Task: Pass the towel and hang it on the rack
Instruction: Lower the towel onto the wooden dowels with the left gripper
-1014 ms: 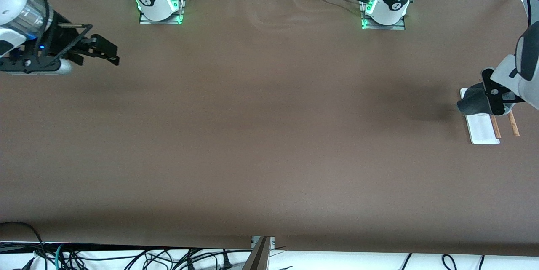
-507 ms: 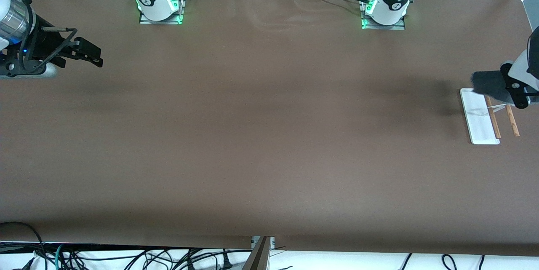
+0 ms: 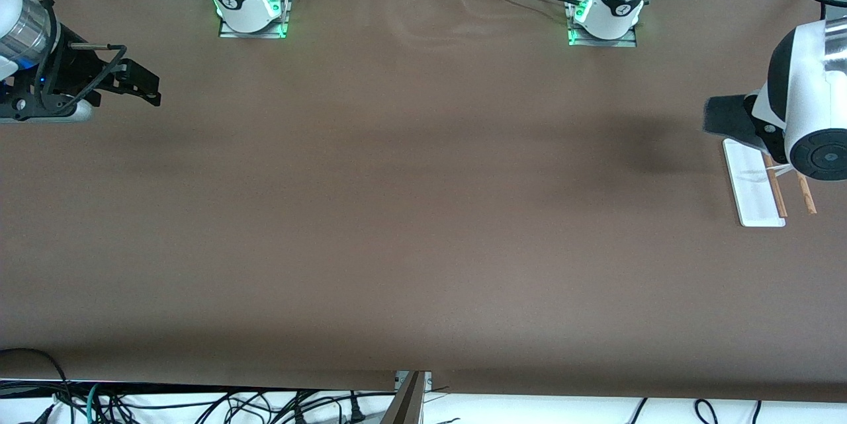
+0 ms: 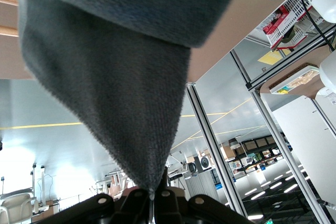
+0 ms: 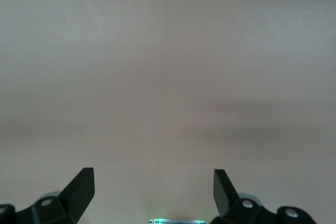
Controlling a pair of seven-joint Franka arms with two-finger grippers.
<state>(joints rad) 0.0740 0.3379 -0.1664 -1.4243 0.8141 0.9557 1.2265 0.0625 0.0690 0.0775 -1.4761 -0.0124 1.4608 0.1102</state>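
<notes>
Left tool (image 4: 152, 195): you have it pinched tight on one corner of the towel (image 3: 724, 118), up in the air over the rack (image 3: 754, 189) at the left arm's end of the counter (image 3: 423, 212).
Towel: it hangs off the tool over the end of the rack's white base that lies toward the arm bases; only the dark grey face shows, and in the left wrist view the cloth (image 4: 115, 77) fans out wide from the pinch.
Right tool (image 3: 149, 83): fingers spread wide, nothing between them; that arm waits over the right arm's end of the counter.
Handling: you are carrying something soft, light and limp. It will likely sag, swing and fold wherever it is not supported, and it should not slip much between the pads. A corner hold lets it drape long, which suits laying it over a rod.
Where to hold: keep the corner grip; judge the drape by the free hanging part, not by the tool.
Rack rods: two thin brown rods (image 3: 806, 194) run beside the white base, partly hidden under your wrist. They look light, so a dragging cloth could tip or shift the stand.
Edges: the counter's end edge is near the tool, just past the rods.
Open room: the counter toward the right arm is bare, so you have free space to swing that way.
</notes>
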